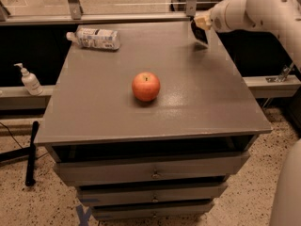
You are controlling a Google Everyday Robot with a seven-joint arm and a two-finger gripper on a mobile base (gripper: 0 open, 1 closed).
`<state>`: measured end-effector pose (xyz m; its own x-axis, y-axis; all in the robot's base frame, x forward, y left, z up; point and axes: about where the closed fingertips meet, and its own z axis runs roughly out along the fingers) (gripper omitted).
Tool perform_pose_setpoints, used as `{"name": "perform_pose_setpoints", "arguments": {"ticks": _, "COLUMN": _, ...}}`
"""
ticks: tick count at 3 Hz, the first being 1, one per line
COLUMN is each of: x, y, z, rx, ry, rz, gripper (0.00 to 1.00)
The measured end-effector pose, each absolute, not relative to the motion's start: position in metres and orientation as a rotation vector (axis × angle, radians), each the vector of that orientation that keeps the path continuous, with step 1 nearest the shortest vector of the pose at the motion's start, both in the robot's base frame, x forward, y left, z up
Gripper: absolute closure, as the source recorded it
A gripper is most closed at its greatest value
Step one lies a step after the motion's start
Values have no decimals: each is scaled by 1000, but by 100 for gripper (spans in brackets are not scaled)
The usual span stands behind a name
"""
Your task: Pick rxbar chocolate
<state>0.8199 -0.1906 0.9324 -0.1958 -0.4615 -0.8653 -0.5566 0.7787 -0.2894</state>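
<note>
Gripper (199, 24) fingers clamped on rxbar chocolate (199, 35) above far-right corner of table (188, 107); I'd lift straight up slowly, since the bar hangs tilted.

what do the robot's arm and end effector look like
The arm is smooth, glossy white, built of thick rounded tubular segments. The end effector, over the table's far right corner, is small and cream-coloured. No cables show.
</note>
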Motion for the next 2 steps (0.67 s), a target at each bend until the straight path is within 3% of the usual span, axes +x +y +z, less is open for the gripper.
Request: {"name": "perform_pose_setpoints", "arguments": {"ticks": 2, "x": 792, "y": -165, "z": 1043, "rx": -877, "ry": 1577, "rz": 111, "gripper": 100}}
